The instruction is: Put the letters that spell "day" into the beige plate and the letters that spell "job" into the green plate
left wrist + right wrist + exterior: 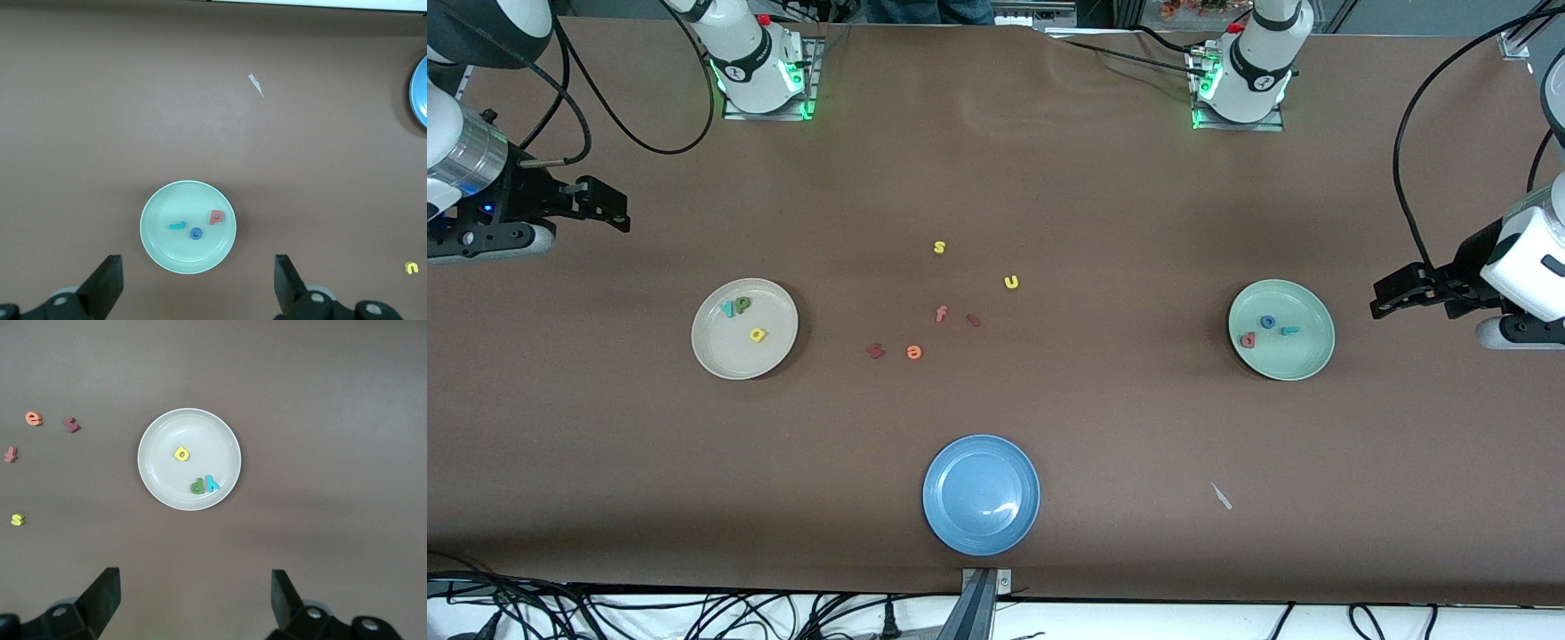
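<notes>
Beige plate (pixel 744 329), toward the right arm's end of the desk (pixel 1103 222): yellow letter (pixel 758 335), teal "y" (pixel 728 308) and green letter (pixel 742 304) are held in it. Green plate (pixel 1280 330), toward the left arm's end: teal "j" (pixel 1289 331), blue "o" (pixel 1267 322), salmon letter (pixel 1248 340). Left gripper (pixel 1387 298) and right gripper (pixel 609 206) are seen spread, empty, waiting aside.

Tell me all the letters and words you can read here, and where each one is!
"s", yellow letter on the table
"u", yellow letter on the table
"f", red letter on the table
"e", orange letter on the table
"o", blue ring in the green plate
Letters in the beige plate are turned about, hard to read.
No printed words or labels can be read.
</notes>
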Available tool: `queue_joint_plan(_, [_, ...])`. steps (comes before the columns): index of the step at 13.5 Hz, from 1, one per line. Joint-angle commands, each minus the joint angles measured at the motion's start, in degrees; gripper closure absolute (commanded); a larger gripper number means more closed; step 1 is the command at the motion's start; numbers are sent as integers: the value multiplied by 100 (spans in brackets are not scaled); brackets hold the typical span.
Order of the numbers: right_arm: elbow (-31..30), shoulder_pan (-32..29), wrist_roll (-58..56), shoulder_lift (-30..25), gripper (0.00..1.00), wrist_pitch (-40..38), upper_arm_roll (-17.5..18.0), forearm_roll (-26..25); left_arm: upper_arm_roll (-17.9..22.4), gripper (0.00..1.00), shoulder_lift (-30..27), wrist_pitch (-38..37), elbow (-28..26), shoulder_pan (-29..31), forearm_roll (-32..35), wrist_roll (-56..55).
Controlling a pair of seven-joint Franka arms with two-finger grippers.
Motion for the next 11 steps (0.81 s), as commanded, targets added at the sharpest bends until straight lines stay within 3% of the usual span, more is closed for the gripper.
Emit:
queue_joint_plan(1, [196, -21, 34, 53, 0, -89, 1, -115, 57, 0, -116, 57, -90, -10, -94, 120])
queue_joint_plan(11, [231, -21, 25, 71, 0, -132, 1, -159, 13, 0, -99, 48, 7, -97, 240, 94])
